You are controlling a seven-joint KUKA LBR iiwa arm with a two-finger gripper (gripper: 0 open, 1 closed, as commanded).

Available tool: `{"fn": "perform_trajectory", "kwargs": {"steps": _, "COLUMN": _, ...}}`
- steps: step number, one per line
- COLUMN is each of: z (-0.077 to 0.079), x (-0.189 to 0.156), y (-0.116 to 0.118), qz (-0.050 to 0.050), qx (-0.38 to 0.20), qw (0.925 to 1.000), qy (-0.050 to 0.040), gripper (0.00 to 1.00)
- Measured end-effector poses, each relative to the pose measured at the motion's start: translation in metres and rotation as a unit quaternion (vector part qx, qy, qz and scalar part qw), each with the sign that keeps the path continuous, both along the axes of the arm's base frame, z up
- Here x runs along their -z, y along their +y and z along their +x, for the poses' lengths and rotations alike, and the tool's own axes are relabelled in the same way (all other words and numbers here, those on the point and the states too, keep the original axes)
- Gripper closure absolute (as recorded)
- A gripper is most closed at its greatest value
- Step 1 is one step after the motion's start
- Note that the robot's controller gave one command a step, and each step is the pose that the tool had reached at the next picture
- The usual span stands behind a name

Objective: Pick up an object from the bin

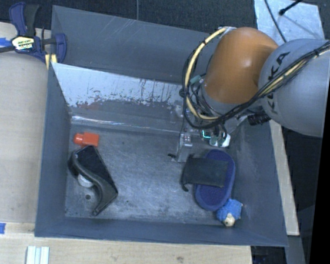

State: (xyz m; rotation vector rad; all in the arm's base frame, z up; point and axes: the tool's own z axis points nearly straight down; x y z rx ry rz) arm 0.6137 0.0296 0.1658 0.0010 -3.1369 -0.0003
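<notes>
My gripper [182, 144] hangs low over the bin floor near the back wall, right of the middle, under the orange cover. Just to its lower right a black square pad [203, 171] rests on a blue oval thing [217, 195]. The gripper stands at the pad's upper left corner, close beside it; I see nothing held in it. A small blue and yellow toy [228, 212] lies at the oval's lower right end.
At the bin's left a black angled tool [94, 178] lies on the floor, and a small orange block [86, 139] sits just behind it. Bare floor stretches between the tool and the gripper. The arm and its cables hang over the back right corner.
</notes>
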Motion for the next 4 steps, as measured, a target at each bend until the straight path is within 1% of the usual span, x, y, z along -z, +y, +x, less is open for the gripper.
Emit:
{"fn": "perform_trajectory", "kwargs": {"steps": 1, "z": -0.054, "x": 0.099, "y": -0.053, "qz": 0.000, "qx": -0.103, "qw": 0.9947, "qy": -0.0003, "gripper": 0.00}}
{"fn": "perform_trajectory", "kwargs": {"steps": 2, "z": -0.066, "x": 0.096, "y": -0.143, "qz": -0.002, "qx": -0.132, "qw": 0.9912, "qy": -0.0032, "gripper": 0.00}}
{"fn": "perform_trajectory", "kwargs": {"steps": 3, "z": -0.065, "x": 0.096, "y": -0.138, "qz": 0.000, "qx": -0.135, "qw": 0.9909, "qy": -0.0039, "gripper": 1.00}}
{"fn": "perform_trajectory", "kwargs": {"steps": 4, "z": -0.067, "x": -0.111, "y": -0.152, "qz": -0.002, "qx": -0.176, "qw": 0.9843, "qy": -0.0086, "gripper": 1.00}}
